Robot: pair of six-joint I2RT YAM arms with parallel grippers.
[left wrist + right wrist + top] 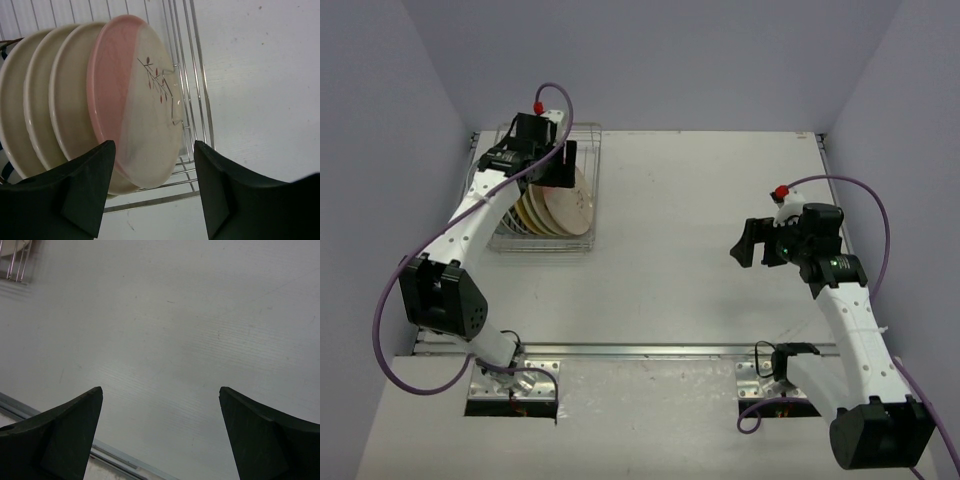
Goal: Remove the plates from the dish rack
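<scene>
Several plates stand on edge in the silver wire dish rack (588,150) at the far left of the table. The rightmost is the pink-cream plate (137,100) with a dark sprig, also seen from the top (572,205); cream plates (55,100) stand behind it. My left gripper (154,170) is open just above the pink-cream plate's rim, one finger on each side, not touching. My right gripper (753,243) is open and empty over bare table at the right; its fingers (75,430) frame only the table.
The rack's wire rim (185,65) runs along the right of the plates. A corner of the rack (17,260) shows far off in the right wrist view. A metal rail (650,350) runs along the table's near edge.
</scene>
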